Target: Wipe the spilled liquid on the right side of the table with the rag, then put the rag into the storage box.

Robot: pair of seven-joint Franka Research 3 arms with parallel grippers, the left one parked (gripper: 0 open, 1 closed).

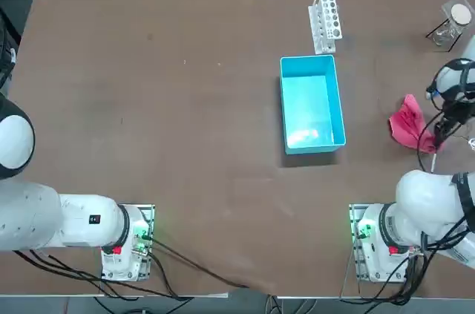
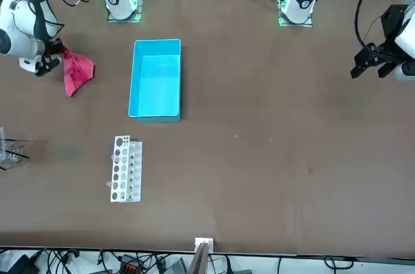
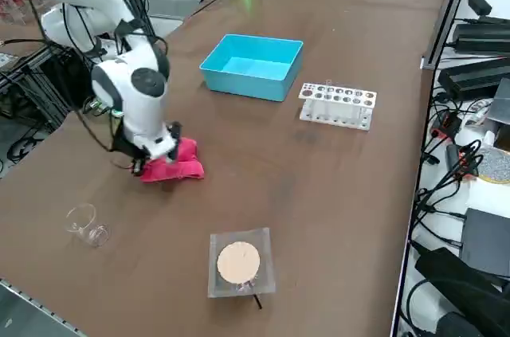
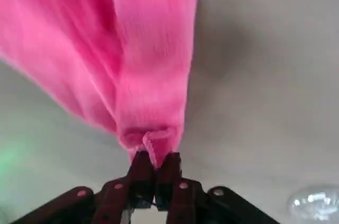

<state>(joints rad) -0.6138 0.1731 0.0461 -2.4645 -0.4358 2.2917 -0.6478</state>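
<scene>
- While I watch from beside the surface (image 1: 185, 180), the right hand (image 4: 155, 161) has its two fingers clamped on a gathered corner of the pink rag (image 4: 153, 65), and the rest of the cloth spreads out from that pinch.
- The rag is on the robot's right side, well apart from the blue box (image 1: 308, 95); whether its folds press on the surface or hang just above it, I can't tell.
- Wiping looks like the job in hand, with the box to come afterwards.
- A dull, darker patch (image 3: 307, 136) shows near the white rack (image 3: 339, 106), but I can't say whether that is the spill; going for the wrong mark would leave the real wet spot behind.
- Since only a small corner is pinched, a hard drag could pull the cloth out of the fingers, or bunch it so that it smears the liquid.
- Carried too high, the loose part might barely brush the spill and soak up little.
- A wide sweep could knock the clear glass (image 3: 97, 235) or catch the black-legged stand with the pale disc.
- Later, a trailing fold may snag on the box's wall if the lift is too low, leaving the rag half outside.
</scene>
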